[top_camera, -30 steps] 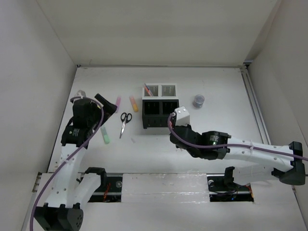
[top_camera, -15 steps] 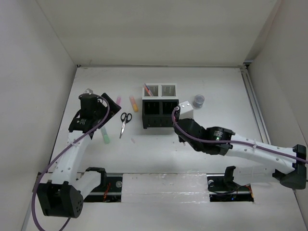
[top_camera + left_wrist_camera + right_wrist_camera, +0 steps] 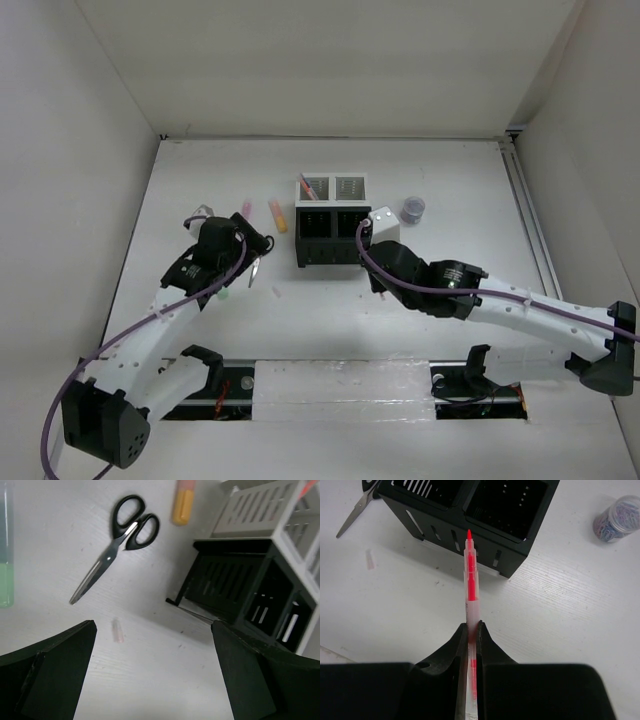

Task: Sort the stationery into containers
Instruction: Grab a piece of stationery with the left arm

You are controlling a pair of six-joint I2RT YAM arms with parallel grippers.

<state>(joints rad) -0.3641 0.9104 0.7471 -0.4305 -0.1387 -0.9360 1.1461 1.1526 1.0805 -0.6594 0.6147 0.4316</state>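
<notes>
Right pincer (image 3: 471,627) clenched on a red pen (image 3: 469,575), gripped near its tail, tip aimed at the front wall of the organiser block (image 3: 445,527), level with the divider between its two black compartments. Pen not yet over either opening.

Left pincer (image 3: 153,630) released, jaws spread wide, holding nothing, hovering left of the block. Scissors (image 3: 117,545), orange highlighter (image 3: 183,502) and green highlighter (image 3: 5,582) lay on the tabletop (image 3: 545,610) left of the block; jar of paper clips (image 3: 615,525) to its right.

Risks, as judged:
- long unsupported length ahead of the grip; the pen could pivot between the jaws on contact
- tip looked low against the block; it could catch the rim or mesh and push the block
- release on the divider would drop the pen outside

No brand, label or legible writing seen
</notes>
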